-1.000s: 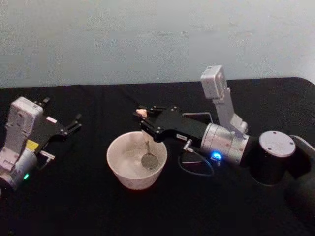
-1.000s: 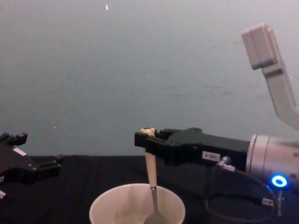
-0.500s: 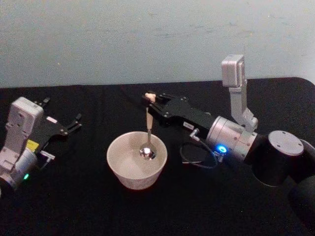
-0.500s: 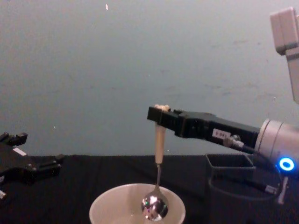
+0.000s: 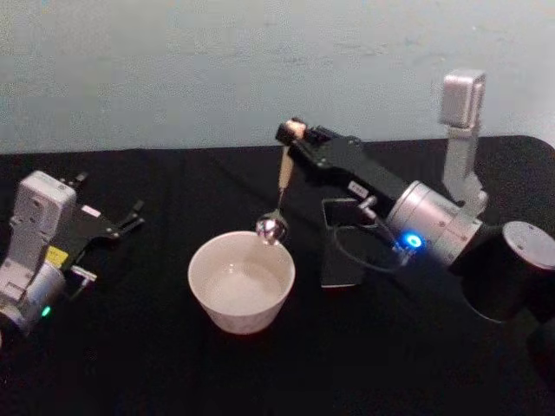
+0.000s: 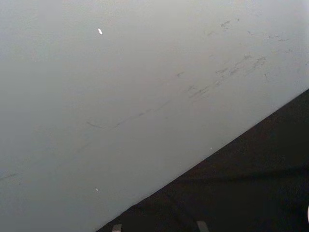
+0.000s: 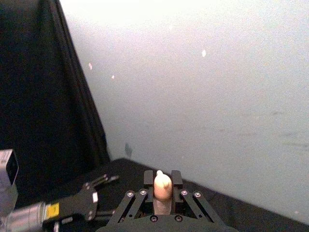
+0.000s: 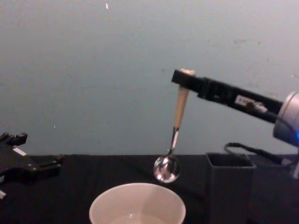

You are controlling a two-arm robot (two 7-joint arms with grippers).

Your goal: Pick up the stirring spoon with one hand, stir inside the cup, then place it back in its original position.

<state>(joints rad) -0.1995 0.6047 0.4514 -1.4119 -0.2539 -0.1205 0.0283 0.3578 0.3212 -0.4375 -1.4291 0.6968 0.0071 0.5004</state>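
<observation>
Under the right gripper point(image 5: 293, 132), clamped in it: stirring spoon point(image 5: 279, 195), hanging just above the cup point(image 5: 241, 282) rim. Far off, left gripper point(image 5: 109, 194) parked, spread wide.

Dim flat light, wall point(image 7: 217, 72) dull grey, stirring spoon point(image 8: 178, 114) glinting

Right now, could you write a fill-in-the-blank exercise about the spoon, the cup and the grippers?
The right gripper holds the stirring spoon by its cream ____.
The spoon's metal bowl hangs ____ the cup, not inside it.
The dark grey holder stands on the cup's ____ side.
The left gripper sits idle with its fingers ____.
Missing words: handle; above; right; open.
</observation>
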